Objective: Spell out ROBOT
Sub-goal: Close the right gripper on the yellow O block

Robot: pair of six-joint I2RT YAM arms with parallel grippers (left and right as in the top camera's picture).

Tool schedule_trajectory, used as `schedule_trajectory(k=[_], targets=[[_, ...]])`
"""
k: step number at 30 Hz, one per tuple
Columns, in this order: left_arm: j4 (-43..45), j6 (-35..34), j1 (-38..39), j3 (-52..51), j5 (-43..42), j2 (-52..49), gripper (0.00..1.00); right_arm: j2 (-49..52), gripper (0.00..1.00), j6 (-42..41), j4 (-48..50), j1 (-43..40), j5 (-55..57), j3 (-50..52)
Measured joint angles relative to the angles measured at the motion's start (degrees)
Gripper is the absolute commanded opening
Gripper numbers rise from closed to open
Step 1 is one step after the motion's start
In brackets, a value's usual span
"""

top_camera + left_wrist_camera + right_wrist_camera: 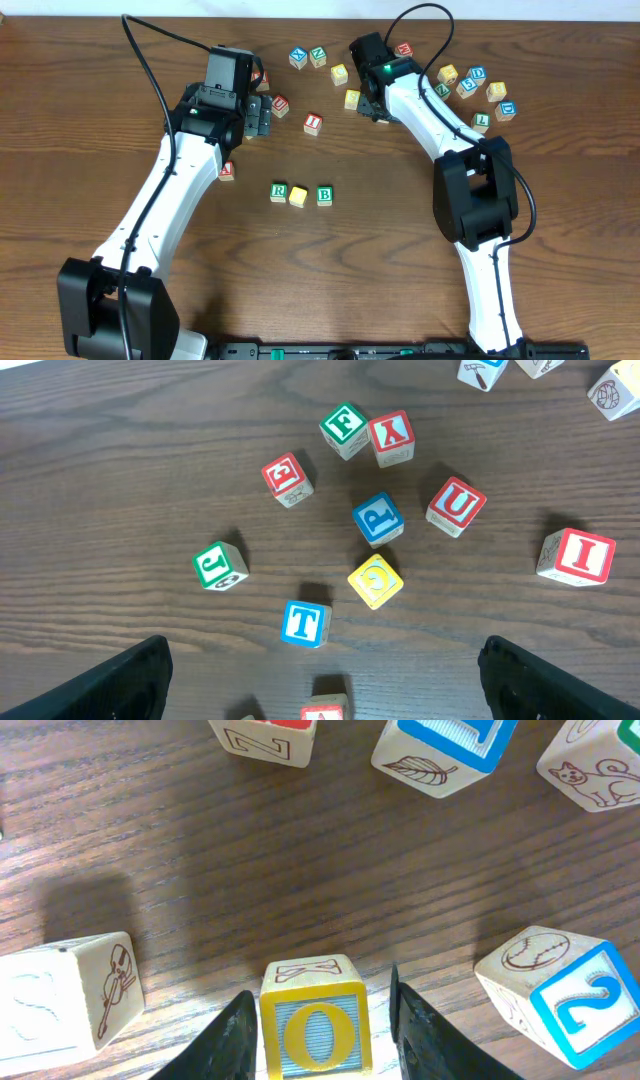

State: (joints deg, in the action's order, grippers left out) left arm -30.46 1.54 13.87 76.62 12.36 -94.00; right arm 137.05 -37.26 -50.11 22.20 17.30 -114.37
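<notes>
The table [330,270] is dark brown wood, matt, with a fine streaked grain across its whole surface. The O cube [314,1025] is pale bare wood with smooth yellow paint around its letter face. The T cube [303,623] has blue paint in the same way. The left arm [160,205] and right arm [425,115] have smooth white plastic shells and matt black joints.

Between the black fingers [232,1040] of my right gripper [320,998], the O cube [315,1025] has a yellow frame and a yellow letter on pale blue stripes. Just ahead of my left gripper [322,658], the T cube [304,623] is blue-lettered, on the dark brown table [120,480].
</notes>
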Motion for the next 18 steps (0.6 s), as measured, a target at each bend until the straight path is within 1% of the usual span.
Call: schedule_trajectory(k=[6, 18], targets=[[0.00, 0.00, 0.00, 0.00, 0.00, 0.00, 0.96, 0.00, 0.43, -0.39, 0.02, 0.00, 0.00, 0.00], [0.00, 0.00, 0.00, 0.00, 0.00, 0.00, 0.96, 0.00, 0.43, -0.70, 0.74, 0.02, 0.00, 0.00]])
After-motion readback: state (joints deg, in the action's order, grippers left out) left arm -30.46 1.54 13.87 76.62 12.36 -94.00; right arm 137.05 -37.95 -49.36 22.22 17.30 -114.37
